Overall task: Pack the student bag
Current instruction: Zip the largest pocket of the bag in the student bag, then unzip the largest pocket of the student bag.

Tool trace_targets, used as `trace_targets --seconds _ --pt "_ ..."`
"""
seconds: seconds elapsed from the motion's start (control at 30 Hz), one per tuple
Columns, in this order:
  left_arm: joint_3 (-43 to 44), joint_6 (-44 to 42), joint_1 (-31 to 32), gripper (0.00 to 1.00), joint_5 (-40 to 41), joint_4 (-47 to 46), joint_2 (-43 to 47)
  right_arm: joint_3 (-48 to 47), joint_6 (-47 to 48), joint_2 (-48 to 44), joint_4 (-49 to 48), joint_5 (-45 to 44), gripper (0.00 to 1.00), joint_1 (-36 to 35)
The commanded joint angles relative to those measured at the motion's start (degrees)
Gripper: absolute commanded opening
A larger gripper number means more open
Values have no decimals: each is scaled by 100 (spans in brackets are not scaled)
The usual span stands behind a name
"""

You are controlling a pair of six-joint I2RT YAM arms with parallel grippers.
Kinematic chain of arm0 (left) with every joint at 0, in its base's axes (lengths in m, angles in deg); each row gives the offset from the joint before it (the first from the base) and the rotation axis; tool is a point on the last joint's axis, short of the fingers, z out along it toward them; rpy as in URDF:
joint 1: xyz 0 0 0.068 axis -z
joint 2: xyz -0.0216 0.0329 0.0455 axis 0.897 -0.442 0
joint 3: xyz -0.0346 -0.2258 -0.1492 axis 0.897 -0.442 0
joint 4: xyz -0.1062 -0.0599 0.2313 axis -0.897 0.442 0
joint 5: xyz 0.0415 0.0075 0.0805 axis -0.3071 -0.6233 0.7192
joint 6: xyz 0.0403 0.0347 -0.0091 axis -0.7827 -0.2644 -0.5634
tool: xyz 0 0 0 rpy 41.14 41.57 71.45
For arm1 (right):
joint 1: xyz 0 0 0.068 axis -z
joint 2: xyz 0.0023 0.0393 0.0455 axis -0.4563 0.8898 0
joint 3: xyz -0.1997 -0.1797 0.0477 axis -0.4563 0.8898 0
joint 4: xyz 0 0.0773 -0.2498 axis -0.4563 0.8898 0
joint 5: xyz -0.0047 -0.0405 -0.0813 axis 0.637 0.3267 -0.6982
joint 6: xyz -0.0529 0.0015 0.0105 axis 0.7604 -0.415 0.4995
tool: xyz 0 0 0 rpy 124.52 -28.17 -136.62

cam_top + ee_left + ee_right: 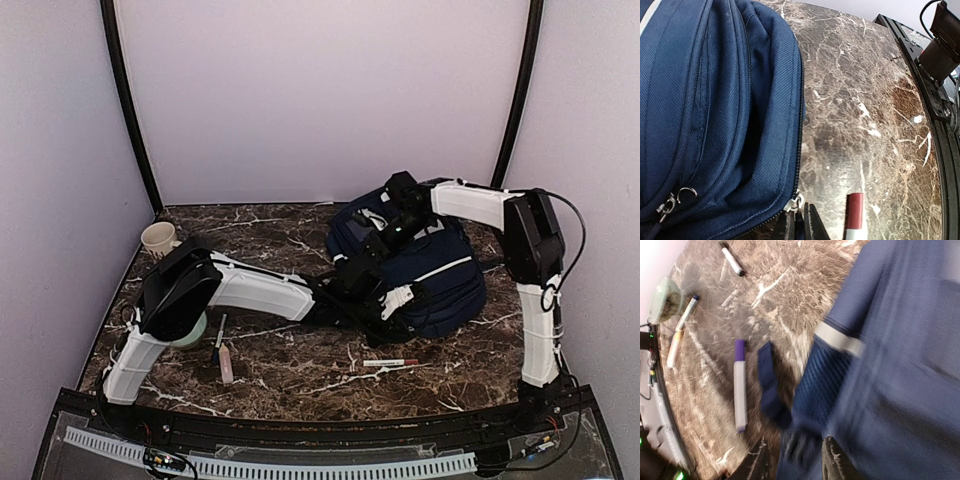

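The student bag [430, 275], navy blue with thin white stripes, lies on the marble table at the middle right. My left gripper [802, 216] is at the bag's front edge, shut on the small metal zipper pull [794, 202] at the end of a zip line. My right gripper [792, 455] is over the bag's top end, its jaws apart, with a blurred dark blue piece of the bag [802, 440] lying loose between the fingers [836, 460]. A dark blue strap [769, 382] trails onto the table beside it.
A red-and-white marker [855, 215] lies right by the left fingers, the same marker [388, 362] in front of the bag. A purple-and-white marker [740, 387], a black-capped marker [732, 260], a pen [218, 340], a pink stick [227, 365], a green bowl [665, 300] and a cup [158, 238] lie to the left.
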Motion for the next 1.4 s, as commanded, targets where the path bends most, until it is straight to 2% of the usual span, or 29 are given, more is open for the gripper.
trace_targets --seconds 0.0,0.13,0.23,0.4,0.57,0.73,1.0,1.1,1.2,1.37 --pt "-274 -208 301 0 -177 146 784 474 929 -1395 573 433 40 737" --pt "-623 -51 111 0 -44 -75 1035 1485 2123 -2557 933 355 42 1377" --pt "-883 177 -90 0 -74 -373 1169 2621 3247 -3463 942 -184 46 1517" --pt "-1017 289 -365 0 -71 -324 1262 4309 3690 -4651 274 -1114 56 1489" --pt "-1049 413 -637 0 -27 -261 1292 5038 4135 -4952 245 -1404 51 1181" --pt "-1058 496 -738 0 95 -244 1269 5297 4426 -4978 240 -1634 44 947" --pt "-1086 576 -783 0 192 -219 1266 5190 4814 -4998 663 -1821 43 809" --pt "-1067 586 -811 0 204 -202 1266 5165 5002 -5077 1003 -1772 44 676" --pt "-1017 686 -878 0 143 -145 1250 5161 5213 -5236 1419 -1700 50 496" --pt "-1012 703 -902 0 75 -122 1249 5287 5026 -5463 1109 -1777 53 314"
